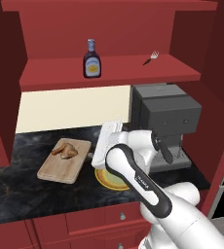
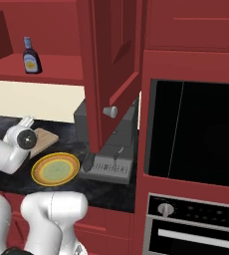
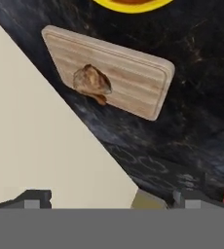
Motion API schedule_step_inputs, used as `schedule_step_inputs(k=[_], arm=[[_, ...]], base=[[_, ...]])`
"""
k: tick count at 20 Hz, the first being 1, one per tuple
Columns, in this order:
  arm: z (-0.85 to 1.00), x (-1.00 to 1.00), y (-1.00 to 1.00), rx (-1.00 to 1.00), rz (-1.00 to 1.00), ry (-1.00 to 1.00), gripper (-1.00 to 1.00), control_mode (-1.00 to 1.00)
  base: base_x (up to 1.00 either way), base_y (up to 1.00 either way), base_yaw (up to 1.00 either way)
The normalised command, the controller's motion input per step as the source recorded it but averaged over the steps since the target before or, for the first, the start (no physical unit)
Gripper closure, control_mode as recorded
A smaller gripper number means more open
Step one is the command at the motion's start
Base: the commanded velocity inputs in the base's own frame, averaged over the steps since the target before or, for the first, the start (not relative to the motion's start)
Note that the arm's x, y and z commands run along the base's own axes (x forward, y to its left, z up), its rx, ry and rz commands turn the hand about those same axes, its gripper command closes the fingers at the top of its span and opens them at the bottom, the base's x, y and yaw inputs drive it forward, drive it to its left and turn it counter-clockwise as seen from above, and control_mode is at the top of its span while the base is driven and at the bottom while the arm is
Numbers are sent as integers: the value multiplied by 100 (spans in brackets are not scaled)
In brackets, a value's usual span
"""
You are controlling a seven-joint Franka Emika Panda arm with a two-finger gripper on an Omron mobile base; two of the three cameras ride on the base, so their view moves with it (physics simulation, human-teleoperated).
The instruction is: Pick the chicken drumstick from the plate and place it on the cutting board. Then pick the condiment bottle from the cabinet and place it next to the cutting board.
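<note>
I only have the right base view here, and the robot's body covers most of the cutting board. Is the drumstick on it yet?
Observer: Yes. The chicken drumstick lies on the cutting board.
Operator: Is the end effector holding anything?
Observer: No. The end effector is open, with nothing between its fingertips.
Operator: Anything else on the shelf besides the condiment bottle?
Observer: A small fork, to the right of the condiment bottle.
</note>
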Motion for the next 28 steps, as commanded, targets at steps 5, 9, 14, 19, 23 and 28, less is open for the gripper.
schedule_step_inputs(k=[5,9,14,19,23,28], arm=[[31,-28,0,4,-3,-6,-100,-100],[41,-19,0,15,-4,-1,-100,-100],[35,-18,-1,19,-5,0,-100,-100],[41,-15,0,18,-4,0,-100,-100],[46,-6,0,16,-1,0,-100,-100],[42,0,-2,11,0,0,-100,-100]], base=[[0,0,0],[0,0,0],[0,0,0],[0,0,0],[0,0,0],[0,0,0]])
